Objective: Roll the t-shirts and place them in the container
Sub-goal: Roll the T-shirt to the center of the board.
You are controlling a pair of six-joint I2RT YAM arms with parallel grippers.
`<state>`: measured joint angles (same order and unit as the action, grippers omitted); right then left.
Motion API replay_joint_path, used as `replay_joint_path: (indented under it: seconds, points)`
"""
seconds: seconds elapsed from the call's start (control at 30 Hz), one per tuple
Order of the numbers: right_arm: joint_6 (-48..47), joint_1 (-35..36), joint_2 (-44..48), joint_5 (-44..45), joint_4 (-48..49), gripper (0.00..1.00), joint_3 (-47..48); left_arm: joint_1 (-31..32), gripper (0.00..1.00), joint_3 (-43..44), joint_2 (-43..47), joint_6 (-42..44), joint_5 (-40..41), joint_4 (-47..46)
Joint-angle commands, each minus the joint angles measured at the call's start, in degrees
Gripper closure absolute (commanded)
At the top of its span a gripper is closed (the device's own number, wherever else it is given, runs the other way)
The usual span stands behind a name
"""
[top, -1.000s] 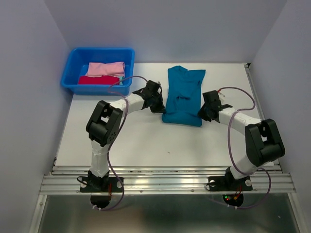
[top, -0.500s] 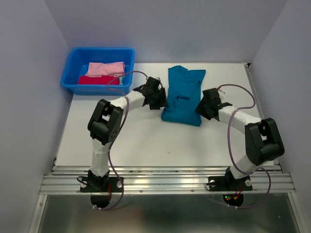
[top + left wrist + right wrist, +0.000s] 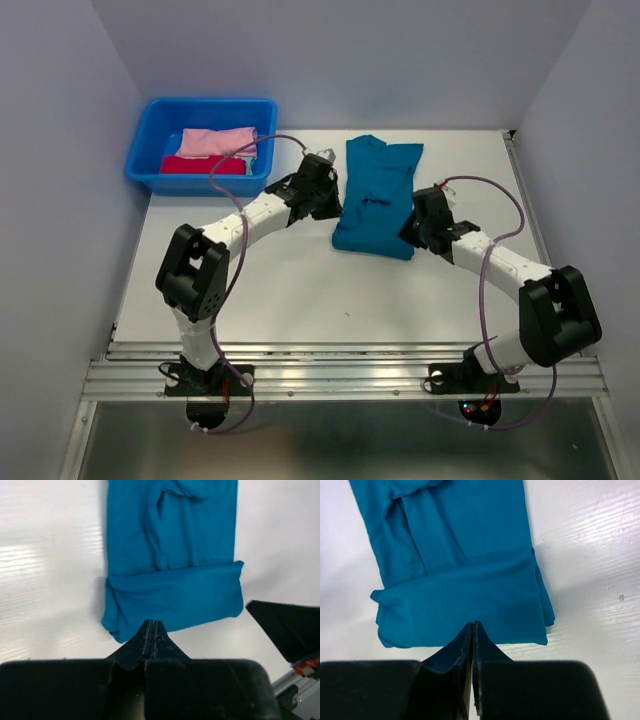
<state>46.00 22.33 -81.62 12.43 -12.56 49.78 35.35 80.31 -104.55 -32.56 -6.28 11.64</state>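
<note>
A teal-blue t-shirt [image 3: 375,185] lies lengthwise on the white table, its near end turned over into a thick fold [image 3: 372,240]. My left gripper [image 3: 331,204] sits at the shirt's left edge, and my right gripper [image 3: 409,231] at its right edge. In the left wrist view the left gripper [image 3: 151,623] is shut, its tip over the fold's [image 3: 175,597] rim, with no cloth seen between the fingers. The right gripper [image 3: 473,625] is likewise shut at the fold [image 3: 460,610]. Pink [image 3: 215,140] and red [image 3: 200,165] t-shirts lie in the tub.
A bright-blue plastic tub [image 3: 143,155] stands at the table's back left corner, close behind the left arm. Grey walls close in the table on the left, back and right. Part of the right arm [image 3: 287,627] shows in the left wrist view.
Both grippers opened and shut again. The left gripper rose over the shirt's left edge, and the right gripper shifted slightly left. The shirt has hardly moved.
</note>
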Motion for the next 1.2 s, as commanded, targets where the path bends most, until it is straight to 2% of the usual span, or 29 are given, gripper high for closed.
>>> replay_joint_path:
  seconds: [0.0,0.17,0.33,0.43,0.7,0.83,1.17]
  points:
    - [2.2,-0.1,-2.7,-1.1,2.1,0.95,0.1,0.9,1.0,-2.5,0.5,-0.3,-3.2,-2.6]
    - [1.3,-0.1,-9.0,-2.7,2.0,0.94,3.7,0.9,1.0,-3.1,-2.7,-0.6,-4.0,-4.3]
    - [1.0,-0.1,-13.7,-0.5,2.1,0.94,3.7,0.6,1.0,-2.5,-7.9,0.4,-3.1,-4.3]
    - [0.6,-0.1,-13.2,0.0,1.9,0.94,3.0,0.5,1.0,-3.8,-8.7,0.7,-2.9,-4.7]
    - [-2.4,-0.6,-4.5,4.6,-0.3,0.89,3.8,0.6,1.0,-1.5,-3.1,2.4,-0.7,-2.1]
    - [-3.2,-1.2,-6.5,5.2,-1.0,0.88,5.8,0.9,1.0,0.3,-3.1,2.7,-0.9,-1.3]
    - [-3.0,-1.8,-14.0,3.7,-0.8,0.89,8.8,1.0,1.0,0.5,-10.0,1.3,-3.4,-4.3]
